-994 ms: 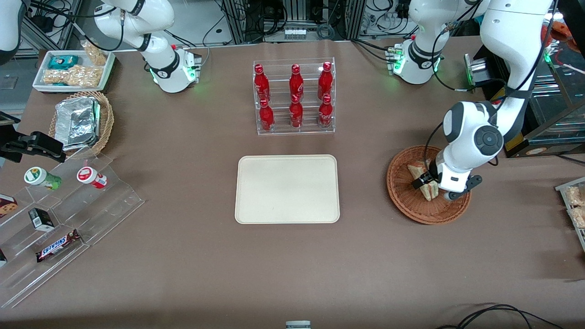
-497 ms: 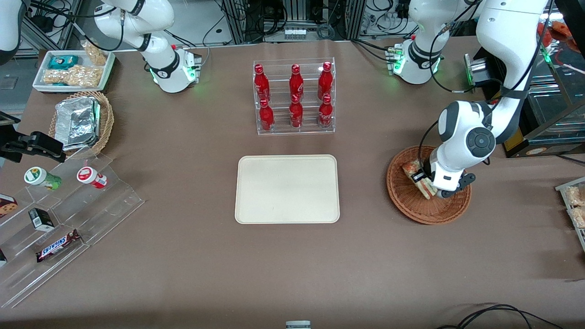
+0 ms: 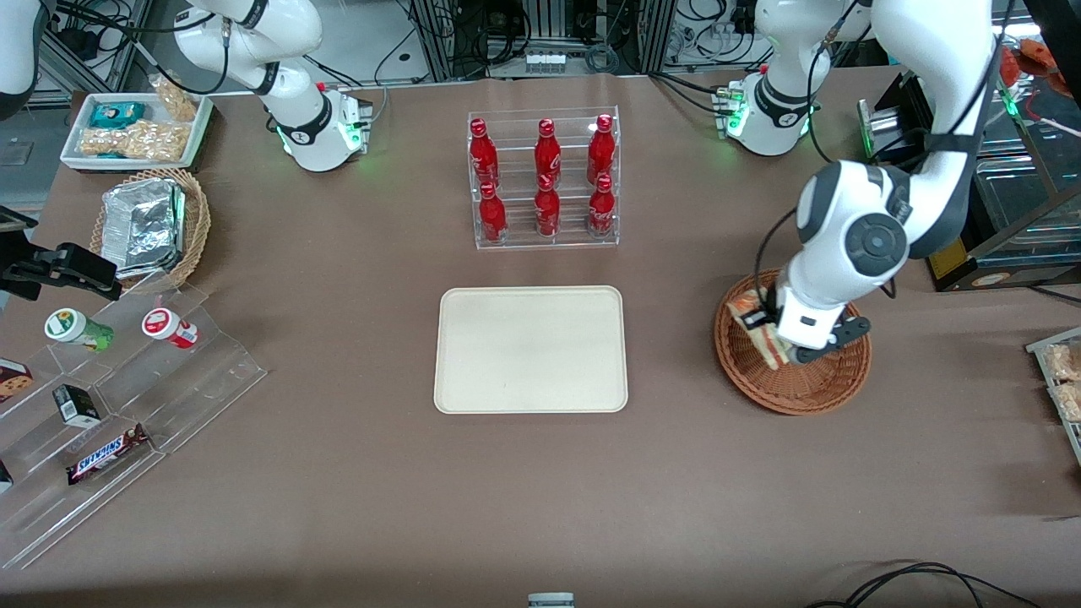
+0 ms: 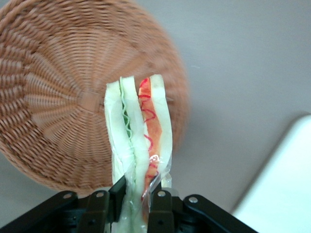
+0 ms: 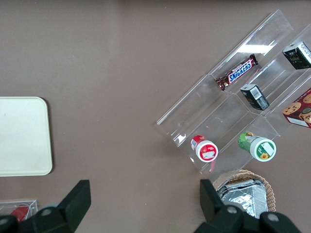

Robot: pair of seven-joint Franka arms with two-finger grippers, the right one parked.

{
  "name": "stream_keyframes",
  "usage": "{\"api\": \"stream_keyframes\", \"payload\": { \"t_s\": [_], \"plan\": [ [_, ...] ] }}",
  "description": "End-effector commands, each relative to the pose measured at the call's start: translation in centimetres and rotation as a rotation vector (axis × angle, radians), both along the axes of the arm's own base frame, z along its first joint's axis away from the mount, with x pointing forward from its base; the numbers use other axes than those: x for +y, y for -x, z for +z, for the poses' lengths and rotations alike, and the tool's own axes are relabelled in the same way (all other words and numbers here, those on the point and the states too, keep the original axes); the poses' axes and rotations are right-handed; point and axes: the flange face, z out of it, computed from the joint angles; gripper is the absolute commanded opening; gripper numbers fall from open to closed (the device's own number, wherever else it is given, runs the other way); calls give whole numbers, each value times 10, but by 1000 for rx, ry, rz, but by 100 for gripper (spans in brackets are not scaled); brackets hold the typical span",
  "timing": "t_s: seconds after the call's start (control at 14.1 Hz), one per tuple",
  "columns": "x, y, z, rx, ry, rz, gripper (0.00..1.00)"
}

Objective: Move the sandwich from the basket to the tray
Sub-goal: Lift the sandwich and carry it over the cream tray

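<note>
Hovering above the reddish-brown woven basket (image 3: 794, 384) at the working arm's end of the bench (image 3: 540, 490), jaws of the gripper (image 3: 770, 331) clamping the sandwich (image 3: 754, 325) between them. Hanging clear of the wicker — the wrist view showing the wedge (image 4: 138, 141) lifted off the basket floor (image 4: 63, 102), its clear wrap pinched by the black fingers (image 4: 118, 191), white bread layers with green and red-orange filling standing on edge. Sitting over the basket's inside on the side nearest the tray (image 3: 531, 349), not yet past it. Lying flat near the bench's middle, that cream tray — well apart from the basket, nothing on it, one pale corner (image 4: 286, 179) showing in the wrist view. Standing farther from the front camera than the tray, a clear rack of red bottles (image 3: 545, 179). Resting toward the parked arm's end, a lighter wicker basket with foil packs (image 3: 150, 224) and clear stepped shelves of snacks (image 3: 110, 397).
</note>
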Motion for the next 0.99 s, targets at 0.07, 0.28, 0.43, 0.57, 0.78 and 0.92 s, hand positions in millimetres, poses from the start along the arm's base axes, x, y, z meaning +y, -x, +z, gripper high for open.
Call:
{"api": "stream_keyframes", "payload": {
  "t_s": [0.07,0.28,0.43,0.57,0.78,0.92],
  "plan": [
    [-114,21,1,3,20,-169,2],
    [-203,27,-21,-30,81,-272,2],
    [-261,28,-38,-26,128,-302,2],
    [-305,28,-58,-22,173,-306,2],
    [-338,40,-82,-41,204,-330,6],
    [-352,52,-104,-45,210,-350,8]
  ]
}}
